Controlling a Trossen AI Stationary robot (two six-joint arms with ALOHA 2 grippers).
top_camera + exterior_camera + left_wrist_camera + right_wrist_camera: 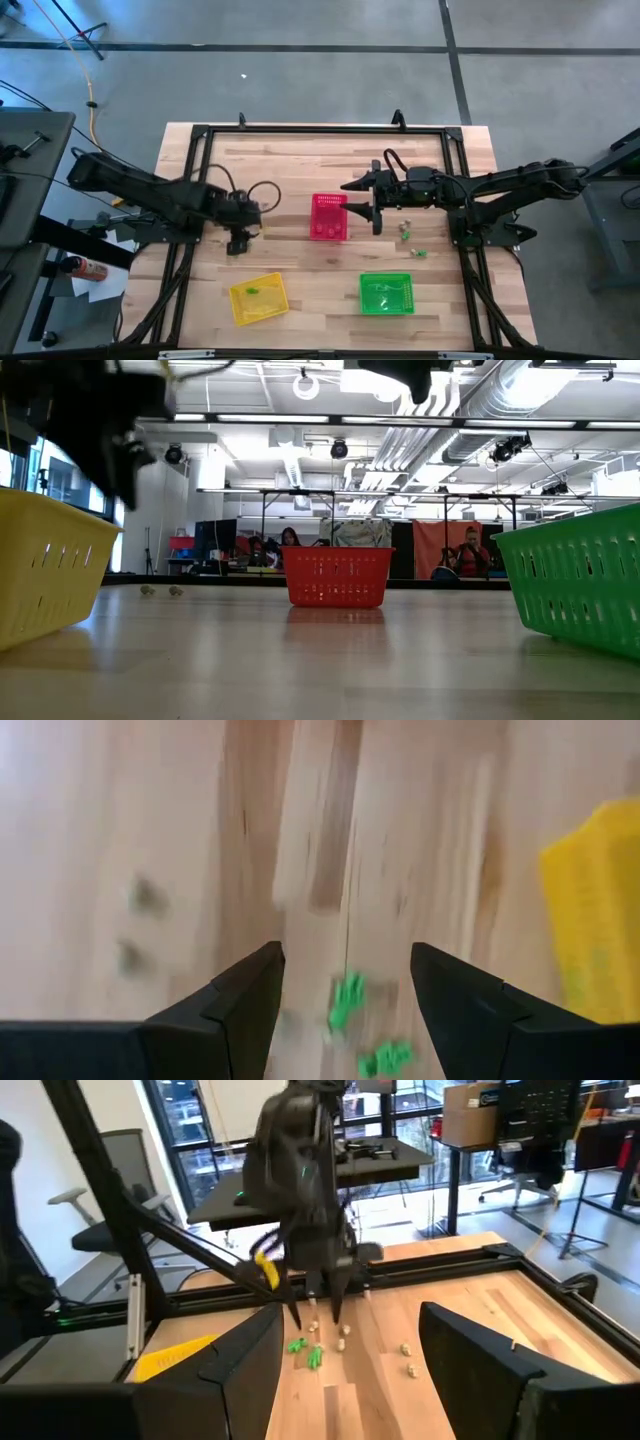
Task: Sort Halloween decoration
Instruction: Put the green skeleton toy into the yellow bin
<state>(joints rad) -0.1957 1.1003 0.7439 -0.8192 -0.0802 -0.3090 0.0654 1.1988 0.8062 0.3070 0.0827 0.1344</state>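
- Left pincer point(345, 1010): open and empty, hovering over two small green plastic trinkets point(347, 1000) on the wooden desk point(300, 200); a grasp seems next, calling for a descent around one.
- Right pincer point(374, 198): open, empty, beside the pink-red mesh basket point(329, 217).
- Yellow mesh basket point(258, 298) and green mesh basket point(386, 293): near the front edge, path unobstructed.

An open-plan robotics lab or workshop. The wooden counter point(300, 160) sits in a black metal frame point(300, 130) on a grey concrete floor point(300, 60). Beyond it, exposed ducts point(500, 390) and pipes run under the ceiling; at about 11 o'clock stand an office chair point(95, 1230) and a desk point(300, 1180) by tall windows point(190, 1110), and people point(470, 550) sit far behind.
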